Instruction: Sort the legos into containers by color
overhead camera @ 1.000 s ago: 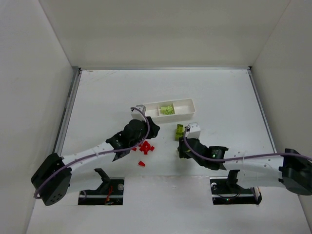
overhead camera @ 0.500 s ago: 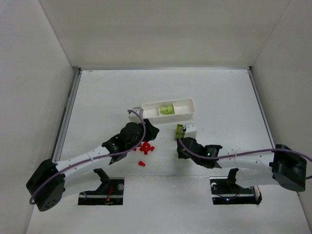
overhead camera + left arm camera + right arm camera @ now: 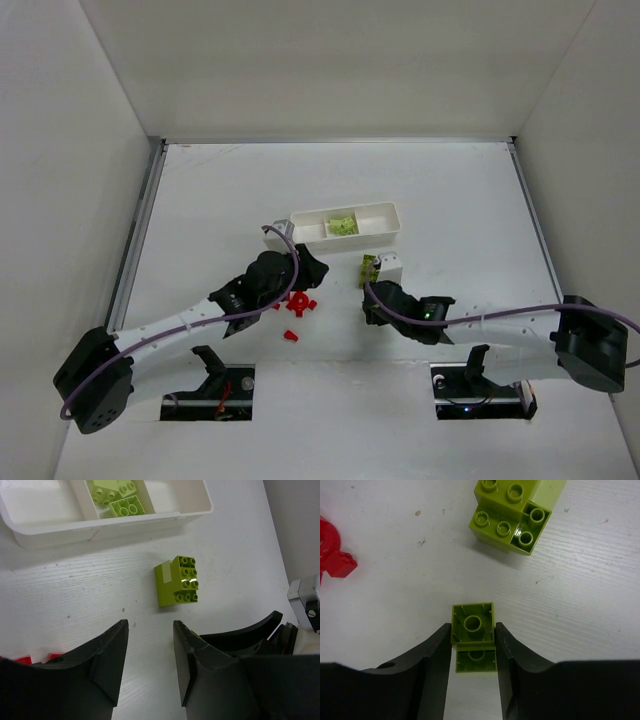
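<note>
White worktop, faint wood grain. White walls on three sides. Metal rail along left edge. Two rectangular cutouts at near edge.

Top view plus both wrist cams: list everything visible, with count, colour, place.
tray: 1, white, three compartments, mid-table
bricks in tray: a few, yellow-green, middle compartment
loose block: 1, yellow-green, on table just outside the tray
red bricks: several, red, on table beside left arm; one lies apart from the pile
held brick: 1, yellow-green, between right fingers
left gripper: 1, black, open, holding nothing
right gripper: 1, black, shut on held brick
</note>
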`<action>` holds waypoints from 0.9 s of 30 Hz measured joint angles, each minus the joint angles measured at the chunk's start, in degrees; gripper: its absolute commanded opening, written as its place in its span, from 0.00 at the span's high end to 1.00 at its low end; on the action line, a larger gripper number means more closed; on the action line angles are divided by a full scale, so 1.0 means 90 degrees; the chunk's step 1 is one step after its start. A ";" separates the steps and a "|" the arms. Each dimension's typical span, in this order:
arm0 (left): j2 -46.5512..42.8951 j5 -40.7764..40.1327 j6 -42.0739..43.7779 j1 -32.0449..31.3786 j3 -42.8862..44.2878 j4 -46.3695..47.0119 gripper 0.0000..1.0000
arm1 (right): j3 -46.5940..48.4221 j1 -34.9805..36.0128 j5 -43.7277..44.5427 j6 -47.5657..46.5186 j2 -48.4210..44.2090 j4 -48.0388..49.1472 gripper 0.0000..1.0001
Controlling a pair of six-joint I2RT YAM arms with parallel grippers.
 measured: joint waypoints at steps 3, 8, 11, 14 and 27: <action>-0.0056 0.0036 -0.0090 0.0000 0.0000 0.0002 0.58 | -0.0002 -0.0085 0.0012 0.0056 -0.0364 -0.0002 0.73; -0.0299 0.0107 -0.0444 0.0053 -0.0019 0.0236 0.53 | -0.0007 -0.0435 0.0046 0.0432 -0.1603 0.0539 0.73; -0.0571 0.0107 -0.0860 0.0056 -0.0240 0.0882 0.48 | -0.0012 -0.0850 -0.0112 0.0840 -0.1982 0.1457 0.73; -0.0743 0.0119 -0.1338 0.0097 -0.0556 0.1695 0.46 | -0.0015 -0.1314 -0.0444 0.1338 -0.1899 0.2280 0.73; -0.0107 0.0175 -0.2686 0.0282 -0.1037 0.4002 0.43 | -0.0100 -0.1902 -0.1744 0.3223 -0.0369 0.5076 0.71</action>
